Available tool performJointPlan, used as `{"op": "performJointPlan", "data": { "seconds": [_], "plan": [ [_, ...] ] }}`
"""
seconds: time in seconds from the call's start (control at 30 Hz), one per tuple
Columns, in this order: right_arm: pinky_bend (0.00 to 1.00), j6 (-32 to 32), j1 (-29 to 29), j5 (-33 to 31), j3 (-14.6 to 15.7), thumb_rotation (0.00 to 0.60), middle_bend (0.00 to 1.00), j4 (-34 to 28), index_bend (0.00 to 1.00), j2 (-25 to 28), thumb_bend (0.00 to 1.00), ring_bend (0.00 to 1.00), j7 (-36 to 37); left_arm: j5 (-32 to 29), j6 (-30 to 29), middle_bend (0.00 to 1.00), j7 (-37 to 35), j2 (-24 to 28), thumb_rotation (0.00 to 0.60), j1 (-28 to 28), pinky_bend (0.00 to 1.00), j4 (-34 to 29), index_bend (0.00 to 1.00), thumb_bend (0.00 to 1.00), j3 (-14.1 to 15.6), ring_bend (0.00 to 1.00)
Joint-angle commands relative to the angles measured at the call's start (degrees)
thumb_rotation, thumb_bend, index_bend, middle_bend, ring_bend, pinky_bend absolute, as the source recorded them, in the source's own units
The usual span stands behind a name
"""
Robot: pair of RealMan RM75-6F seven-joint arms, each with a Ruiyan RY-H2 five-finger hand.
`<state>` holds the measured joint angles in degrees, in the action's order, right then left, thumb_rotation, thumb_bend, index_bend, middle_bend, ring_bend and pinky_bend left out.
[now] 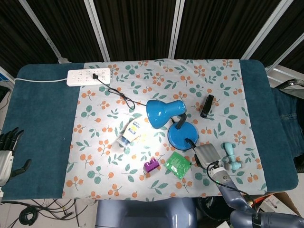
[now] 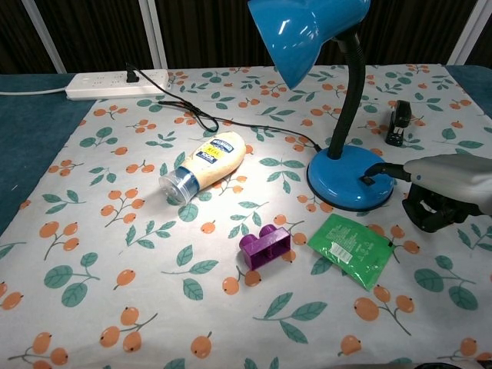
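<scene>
Right hand [image 2: 450, 188] touches the blue lamp [image 2: 347, 181] base near the table's middle, one finger extended, nothing held.

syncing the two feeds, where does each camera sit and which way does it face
Head view: high above, facing down on the table; left hand at the edge, right hand by the lamp.
Chest view: low at the near edge, facing across; only the right hand.
Shared: lamp, purple block, green packet.

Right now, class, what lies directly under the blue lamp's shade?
Under the lamp shade lies brightly lit floral cloth, with the mayonnaise bottle at the lit patch's edge. In the head view the shade covers some cloth.
</scene>
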<state>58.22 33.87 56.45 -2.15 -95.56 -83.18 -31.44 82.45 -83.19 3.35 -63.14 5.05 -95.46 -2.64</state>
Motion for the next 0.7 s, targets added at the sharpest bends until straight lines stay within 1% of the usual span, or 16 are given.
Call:
{"op": "performJointPlan", "data": {
  "seconds": [0.03, 0.7],
  "plan": [
    [0.74, 0.02, 0.05, 0.03, 0.00, 0.600, 0.81, -0.04, 0.00, 0.00, 0.71, 0.83, -0.06, -0.03, 0.00, 0.00, -0.02, 0.01, 0.600, -0.02, 0.00, -0.01, 0.00, 0.29, 0.00, 0.00],
    [0.74, -1.10, 1.00, -1.92, 0.35, 0.600, 0.81, 0.83, 0.00, -0.51, 0.71, 0.83, -1.55, -0.08, -0.06, 0.00, -0.04, 0.03, 0.600, -0.04, 0.00, 0.06, 0.00, 0.29, -0.05, 0.00]
  ]
}}
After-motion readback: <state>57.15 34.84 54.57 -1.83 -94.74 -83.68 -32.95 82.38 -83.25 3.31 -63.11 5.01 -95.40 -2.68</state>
